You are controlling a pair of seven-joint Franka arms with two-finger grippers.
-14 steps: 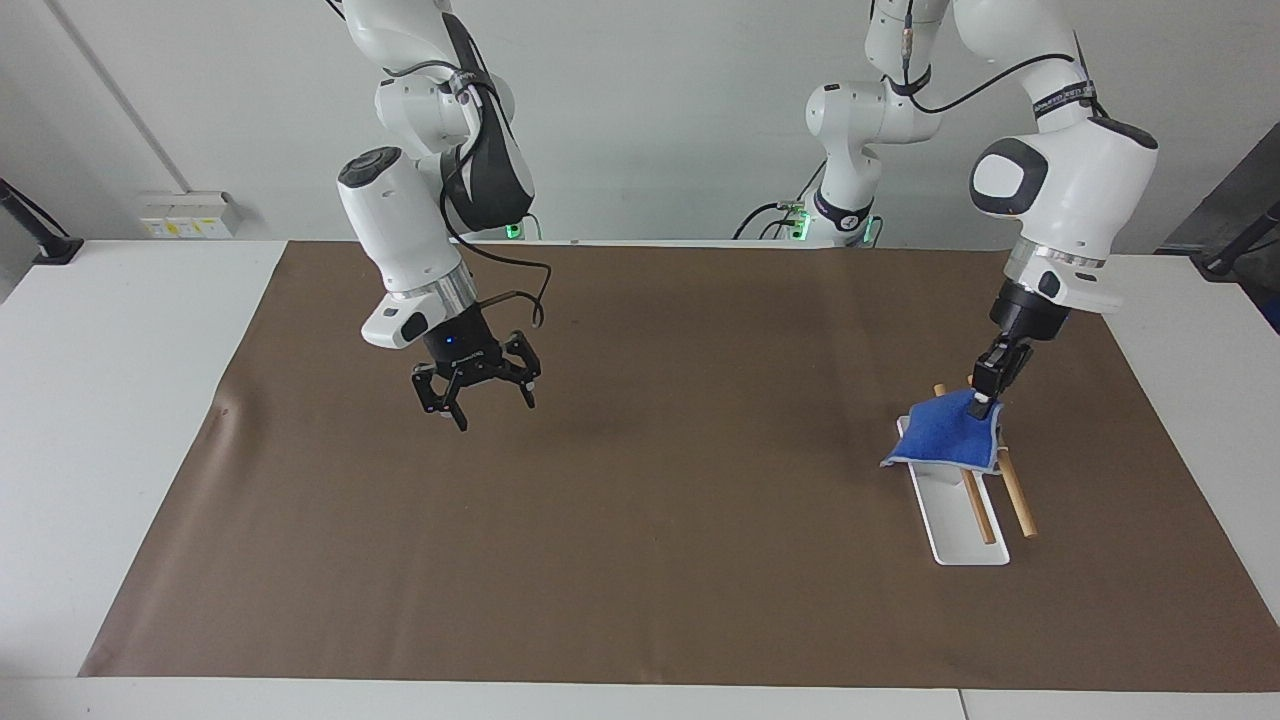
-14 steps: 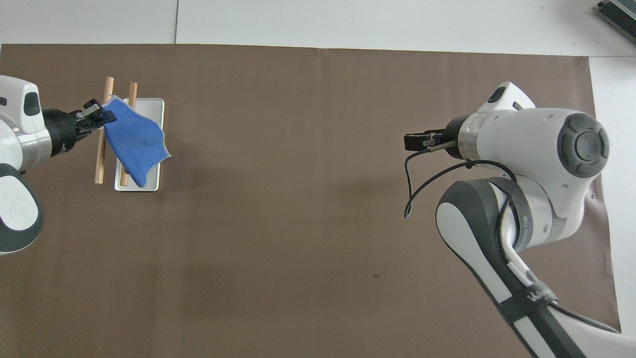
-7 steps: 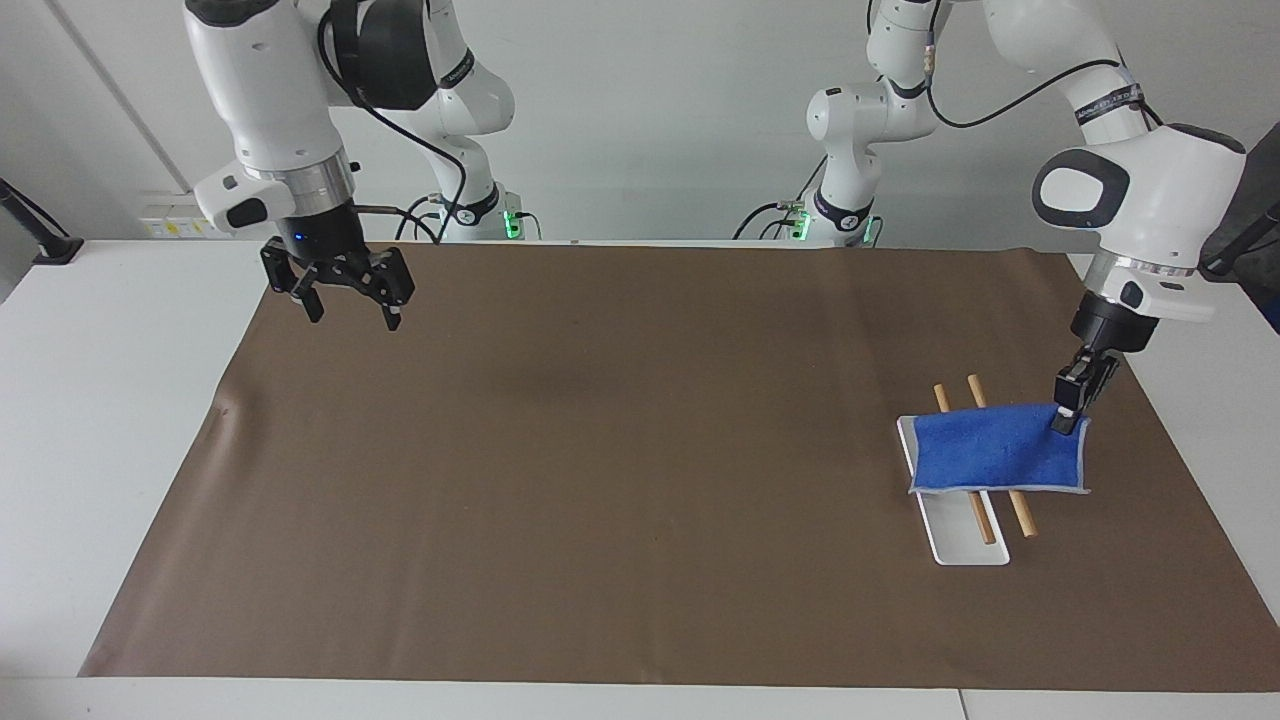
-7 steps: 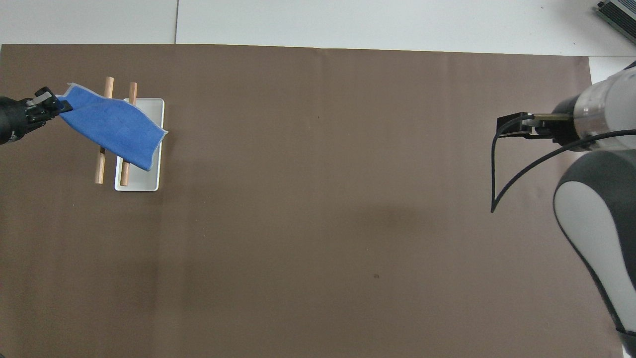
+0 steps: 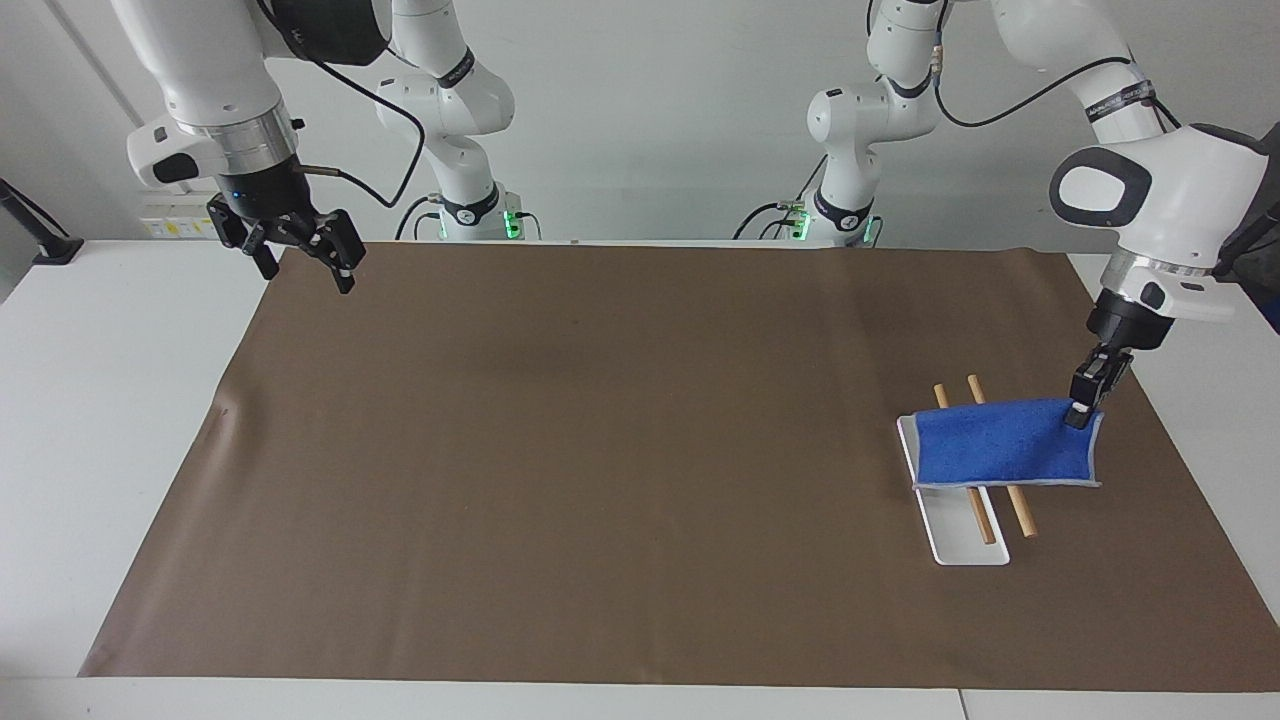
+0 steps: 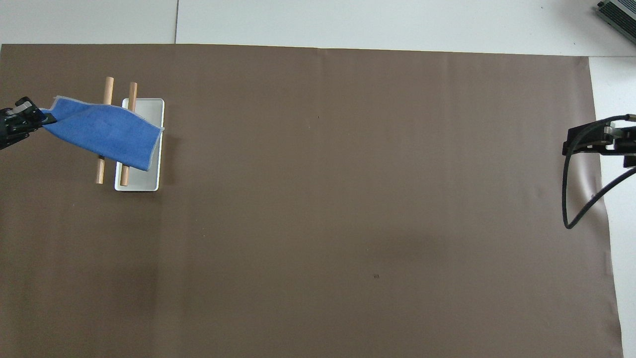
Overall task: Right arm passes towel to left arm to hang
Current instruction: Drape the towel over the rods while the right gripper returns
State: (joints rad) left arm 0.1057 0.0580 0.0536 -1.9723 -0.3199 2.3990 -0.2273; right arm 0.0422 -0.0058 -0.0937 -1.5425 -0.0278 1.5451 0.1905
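The bright-blue towel [image 5: 1000, 452] lies draped across two wooden rods [image 5: 1018, 508] of a small rack with a white base [image 5: 962, 545], at the left arm's end of the table. My left gripper [image 5: 1082, 412] is shut on the towel's upper corner, at the side toward the table's end. The towel hangs spread over both rods in the overhead view [image 6: 102, 132], with the left gripper [image 6: 20, 121] at its corner. My right gripper [image 5: 306, 272] is open and empty, raised over the brown mat's corner at the right arm's end. It also shows in the overhead view [image 6: 591, 144].
A brown mat [image 5: 620, 450] covers most of the white table [image 5: 110, 400]. The rods' ends [image 6: 120, 88] stick out of the towel on both sides. A black cable [image 6: 571, 189] hangs from the right wrist.
My left gripper has pulled the towel's corner toward the left arm's end, spreading the towel flat across both rods. My right gripper has drawn back and up toward its own end of the table.
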